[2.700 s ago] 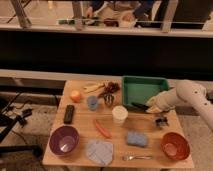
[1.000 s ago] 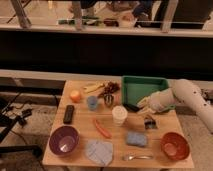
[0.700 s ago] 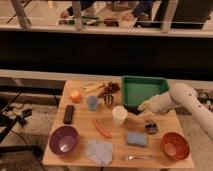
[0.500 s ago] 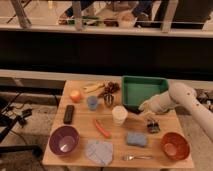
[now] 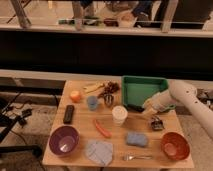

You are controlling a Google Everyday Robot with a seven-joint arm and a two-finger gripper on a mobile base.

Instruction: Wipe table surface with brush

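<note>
The brush point(image 5: 133, 107) is a slim dark stick lying low over the table surface point(image 5: 82, 125), just in front of the green tray point(image 5: 145, 89). It points left toward the white cup point(image 5: 119, 114). My gripper point(image 5: 144, 106) sits at the brush's right end, shut on it. The white arm reaches in from the right edge of the view. The light tan wooden tabletop fills the lower middle of the camera view.
A small dark clip-like part of my hand shows right of the cup. Also on the table are a black remote point(image 5: 68, 113), an orange point(image 5: 75, 95), a blue cup point(image 5: 92, 102), a purple bowl point(image 5: 64, 140), an orange bowl point(image 5: 175, 145), a blue sponge point(image 5: 136, 138), a grey cloth point(image 5: 100, 151) and a fork point(image 5: 135, 157).
The gripper, still holding the brush, has shifted slightly left and down along the tray's front edge toward the white cup. Nothing else on the table has moved.
</note>
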